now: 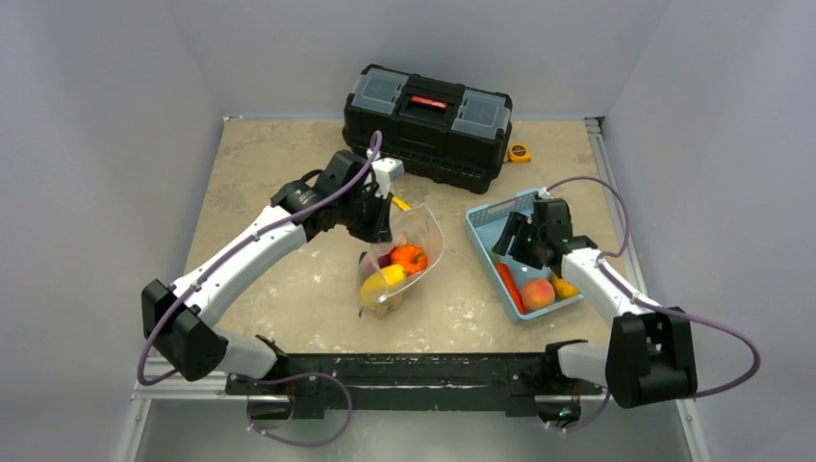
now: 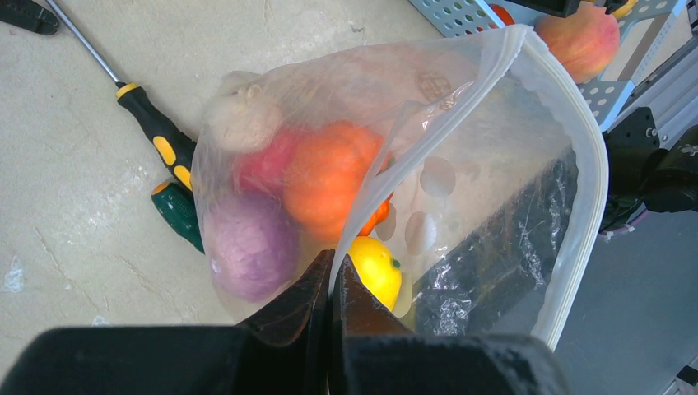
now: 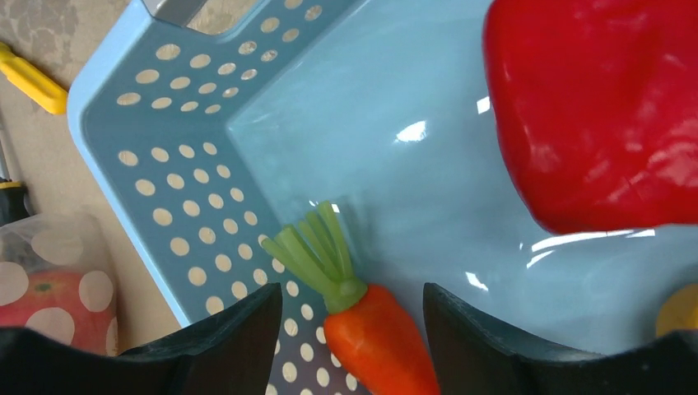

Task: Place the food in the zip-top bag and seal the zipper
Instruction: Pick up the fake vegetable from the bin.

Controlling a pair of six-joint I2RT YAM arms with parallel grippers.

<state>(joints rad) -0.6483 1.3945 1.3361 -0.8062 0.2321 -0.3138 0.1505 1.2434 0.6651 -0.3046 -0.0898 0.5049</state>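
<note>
From your side: zip-top bag, food inside, lies left of the basket holding carrot and peach; toolbox stands behind both.

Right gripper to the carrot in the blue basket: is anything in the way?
Nothing visible. The right gripper has its jaws open, framing the leafy end of the carrot inside the basket. The red piece lies off to one side, clear of the jaws.

Glossy plastics over a matt, mottled table top
Clear, crinkled, shiny film for the zip-top bag; smooth glossy light-blue plastic for the perforated basket; hard shiny plastic on the red food and carrot; matt black plastic on the toolbox.
</note>
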